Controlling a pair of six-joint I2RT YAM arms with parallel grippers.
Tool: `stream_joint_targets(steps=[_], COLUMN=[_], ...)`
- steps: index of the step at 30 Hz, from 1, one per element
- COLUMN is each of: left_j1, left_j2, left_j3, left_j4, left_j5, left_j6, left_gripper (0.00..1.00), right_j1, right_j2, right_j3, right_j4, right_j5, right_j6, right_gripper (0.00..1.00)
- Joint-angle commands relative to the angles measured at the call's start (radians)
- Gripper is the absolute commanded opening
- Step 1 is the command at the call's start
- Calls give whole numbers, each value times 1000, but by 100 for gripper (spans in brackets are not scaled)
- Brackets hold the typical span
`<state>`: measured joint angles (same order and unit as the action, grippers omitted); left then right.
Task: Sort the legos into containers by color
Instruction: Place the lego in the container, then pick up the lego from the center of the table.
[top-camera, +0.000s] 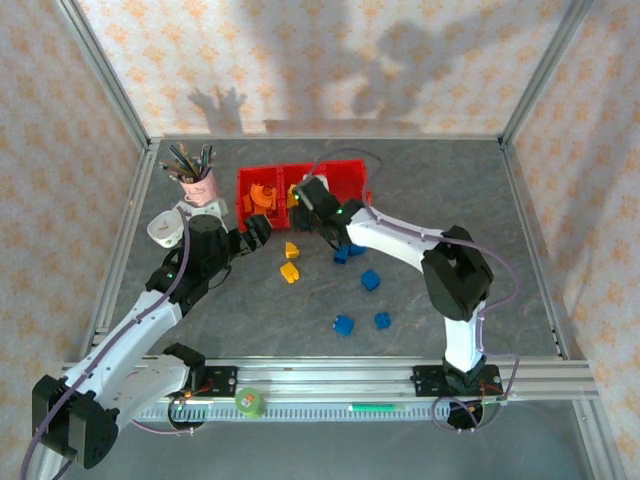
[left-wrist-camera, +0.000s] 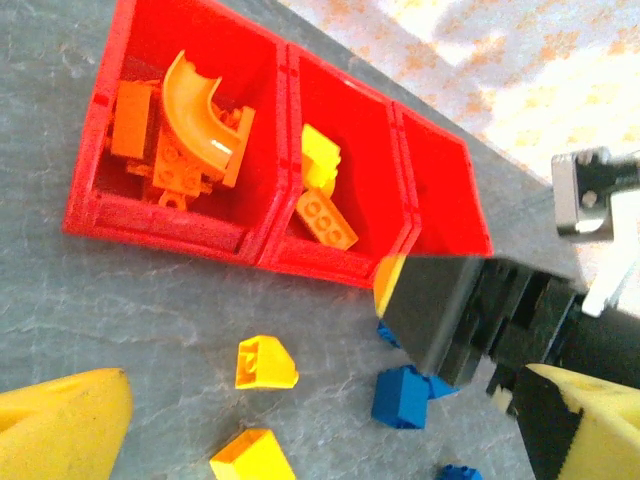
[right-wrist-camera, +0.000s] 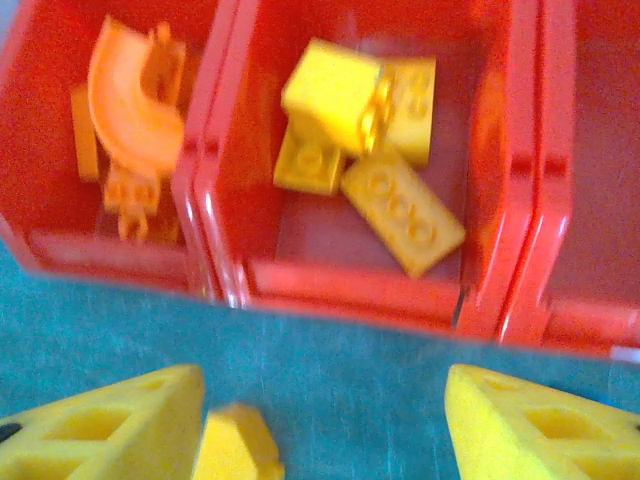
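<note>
Legos (top-camera: 343, 325), small plastic bricks, lie loose on the grey stone-patterned surface (top-camera: 450, 190), beyond a green tape roll (top-camera: 249, 403) that sits on the near rail.

Nearest the arm bases: two blue bricks (top-camera: 382, 320), side by side but apart. A third blue brick (top-camera: 370, 280) lies further in.

Mid-surface: two loose yellow bricks (top-camera: 290, 272), one behind the other. To their right is a close pair of blue bricks (top-camera: 341, 255) beside the right arm.

Left gripper (left-wrist-camera: 322, 390): hovers over the surface near the loose yellow bricks, fingers spread wide, nothing between them.

Right gripper (right-wrist-camera: 320, 430): low over the surface just in front of the tray's near wall, facing the middle bin. Its fingers are parted and grasp nothing. One yellow brick lies on the surface close to the finger at the left of the right wrist view.

Far side: three joined bright-red plastic bins (left-wrist-camera: 170, 222) forming one low-walled tray. The left bin holds orange pieces, among them a curved orange arch (left-wrist-camera: 195, 100). The middle bin holds several binned yellow bricks (right-wrist-camera: 400, 215) heaped together.

Left of the tray stands a pink cup of pens (top-camera: 200, 185).
</note>
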<state>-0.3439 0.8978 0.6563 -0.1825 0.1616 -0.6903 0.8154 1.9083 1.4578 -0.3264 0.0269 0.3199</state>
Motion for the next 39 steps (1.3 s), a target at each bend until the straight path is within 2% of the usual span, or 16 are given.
stream_joint_targets(steps=[1, 7, 13, 19, 27, 39], left_j1=[9, 9, 9, 9, 10, 9], left_j2=[-48, -112, -153, -166, -166, -163], left_j3=[-41, -96, -119, -134, -135, -126], left_j4=[-65, -98, -110, -120, -114, -109], left_j5=[25, 1, -15, -35, -37, -15], left_j6=[-5, -23, -38, -44, -41, -43], left_gripper=[99, 99, 99, 99, 99, 99], right_j1=[43, 102, 120, 119, 120, 119], right_j2=[-56, -9, 97, 190, 281, 250], right_j3=[-84, -111, -28, 57, 144, 134], right_j4=[28, 53, 24, -1, -46, -55], right_j5=[21, 9, 41, 61, 98, 108], right_j6=[70, 91, 130, 169, 182, 173], right_gripper=[66, 71, 74, 72, 56, 28])
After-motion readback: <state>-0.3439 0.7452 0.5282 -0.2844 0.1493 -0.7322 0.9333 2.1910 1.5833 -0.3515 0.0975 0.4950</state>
